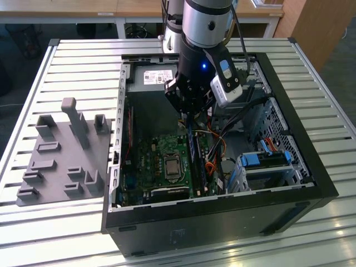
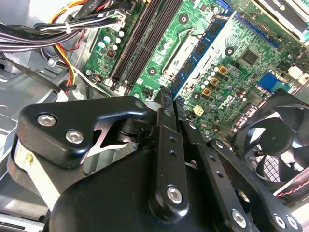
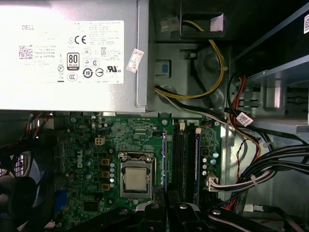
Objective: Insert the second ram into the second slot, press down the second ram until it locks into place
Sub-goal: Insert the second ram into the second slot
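Note:
The second ram (image 2: 205, 50) is a thin blue stick, seen edge-on in the first wrist view (image 3: 164, 159) beside the dark memory slots (image 3: 186, 159). My gripper (image 2: 172, 96) is shut on one end of it, a black finger on each face of the board. In the exterior view the gripper (image 1: 188, 119) hangs inside the open computer case (image 1: 278, 83), with the stick (image 1: 193, 147) running along the motherboard's slot row. Whether its lower edge sits in a slot I cannot tell. Another blue stick (image 3: 197, 164) stands in the outermost slot.
The processor socket (image 3: 135, 179) lies next to the slots, with the silver power supply (image 3: 72, 53) behind it. Cable bundles (image 3: 270, 164) crowd the other side of the slots. A black fan (image 2: 275, 140) sits nearby. A grey parts fixture (image 1: 67, 150) rests on the table at the exterior view's left.

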You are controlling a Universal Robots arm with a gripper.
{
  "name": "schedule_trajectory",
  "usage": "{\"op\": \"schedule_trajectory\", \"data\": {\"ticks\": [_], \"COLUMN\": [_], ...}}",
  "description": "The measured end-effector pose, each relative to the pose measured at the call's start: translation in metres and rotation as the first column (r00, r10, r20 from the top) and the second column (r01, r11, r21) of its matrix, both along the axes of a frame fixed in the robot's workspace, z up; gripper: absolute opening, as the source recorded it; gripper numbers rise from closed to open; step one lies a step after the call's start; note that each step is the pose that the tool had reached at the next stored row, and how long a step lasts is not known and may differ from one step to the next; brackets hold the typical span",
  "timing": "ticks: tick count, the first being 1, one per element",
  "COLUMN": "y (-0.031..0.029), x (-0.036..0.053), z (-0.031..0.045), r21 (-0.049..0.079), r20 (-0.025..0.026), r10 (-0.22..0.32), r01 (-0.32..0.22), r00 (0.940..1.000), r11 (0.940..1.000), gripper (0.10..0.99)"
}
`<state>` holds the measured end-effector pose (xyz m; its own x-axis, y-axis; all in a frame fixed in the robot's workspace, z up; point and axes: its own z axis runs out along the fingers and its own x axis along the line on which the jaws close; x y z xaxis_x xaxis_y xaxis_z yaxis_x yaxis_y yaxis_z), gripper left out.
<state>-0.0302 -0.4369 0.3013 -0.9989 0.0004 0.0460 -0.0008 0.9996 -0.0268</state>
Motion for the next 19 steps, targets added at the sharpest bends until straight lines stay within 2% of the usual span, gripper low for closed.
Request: {"op": "schedule_trajectory", "data": {"ticks": [6, 19], "y": [0.0, 0.0], "x": [0.0002, 0.0003], "z": [-0.001, -0.0042], "r21": [0.0, 0.0], "r20": [-0.0038, -0.004], "r10": [0.0, 0.0], "r01": [0.0, 0.0], "r00": [1.0, 1.0], "r11": [1.0, 1.0], "gripper": [0.137, 0.137]}}
